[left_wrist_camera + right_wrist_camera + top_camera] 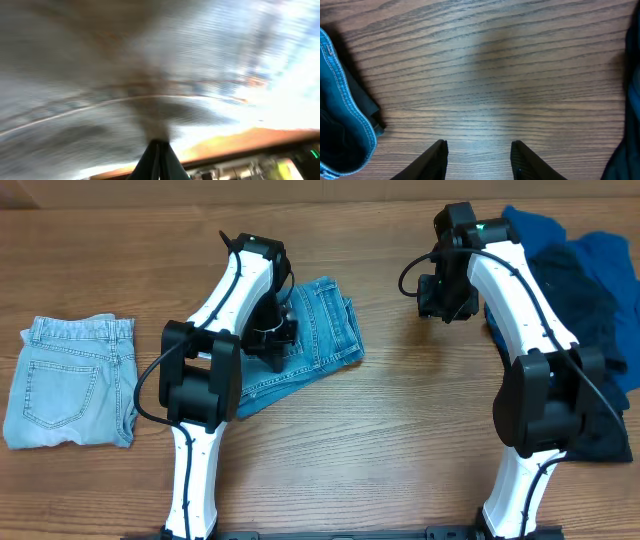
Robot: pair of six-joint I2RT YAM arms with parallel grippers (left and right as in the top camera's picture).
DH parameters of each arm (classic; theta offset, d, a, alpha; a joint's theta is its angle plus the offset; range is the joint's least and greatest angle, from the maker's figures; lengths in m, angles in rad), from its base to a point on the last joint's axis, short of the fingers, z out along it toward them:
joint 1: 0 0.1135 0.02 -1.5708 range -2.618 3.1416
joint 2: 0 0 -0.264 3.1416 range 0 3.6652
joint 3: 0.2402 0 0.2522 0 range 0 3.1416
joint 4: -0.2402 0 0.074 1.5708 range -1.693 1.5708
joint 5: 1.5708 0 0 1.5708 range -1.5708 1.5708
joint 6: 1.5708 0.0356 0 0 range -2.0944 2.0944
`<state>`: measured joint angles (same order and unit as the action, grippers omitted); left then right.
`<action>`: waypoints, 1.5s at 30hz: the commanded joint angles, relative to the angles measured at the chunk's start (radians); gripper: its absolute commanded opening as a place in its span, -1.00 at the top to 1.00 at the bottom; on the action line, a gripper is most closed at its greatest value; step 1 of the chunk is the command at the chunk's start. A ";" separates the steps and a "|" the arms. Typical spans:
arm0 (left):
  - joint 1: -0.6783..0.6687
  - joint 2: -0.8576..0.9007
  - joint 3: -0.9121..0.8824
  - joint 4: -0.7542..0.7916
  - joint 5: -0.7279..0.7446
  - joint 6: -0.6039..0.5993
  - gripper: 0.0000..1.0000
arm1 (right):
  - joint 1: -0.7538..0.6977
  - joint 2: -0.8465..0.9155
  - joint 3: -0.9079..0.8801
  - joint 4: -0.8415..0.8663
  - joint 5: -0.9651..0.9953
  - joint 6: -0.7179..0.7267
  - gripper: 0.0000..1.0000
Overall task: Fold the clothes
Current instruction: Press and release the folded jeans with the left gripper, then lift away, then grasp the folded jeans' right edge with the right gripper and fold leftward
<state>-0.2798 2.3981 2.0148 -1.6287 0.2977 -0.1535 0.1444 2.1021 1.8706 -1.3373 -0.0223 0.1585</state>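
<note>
Left pincer (pixel 159 150): fingers pressed together, directly over the folded light-blue jeans (pixel 325 320). Right pincer (pixel 479 159): spread above the table (pixel 495 75), with a blue garment (pixel 350 120) beside it.

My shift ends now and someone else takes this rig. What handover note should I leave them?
Left gripper: looks shut, low over the light-blue jeans mid-table. Its view is blurred, so a grip on cloth is unclear.
Right gripper: open, empty, over bare table.
Done: the paler jeans lie folded at the table's left side.
Left: finish the light-blue pair, then fold the royal-blue garment and dark navy garment piled at the right.
</note>
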 commanded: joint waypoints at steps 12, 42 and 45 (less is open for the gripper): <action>0.177 -0.280 0.086 0.330 -0.175 0.027 0.73 | 0.069 -0.013 0.000 -0.191 -0.573 -0.488 0.22; 0.284 -0.108 0.078 0.332 -0.121 0.015 0.26 | 0.378 -0.013 -0.344 0.562 -0.133 0.084 -0.10; 0.272 -0.084 0.058 0.327 -0.121 0.015 0.26 | 0.377 -0.013 -0.344 0.566 -0.044 0.157 -0.10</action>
<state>0.0036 2.2704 2.0987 -1.2964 0.1608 -0.1318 0.5293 2.1029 1.5280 -0.7811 -0.2089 0.2096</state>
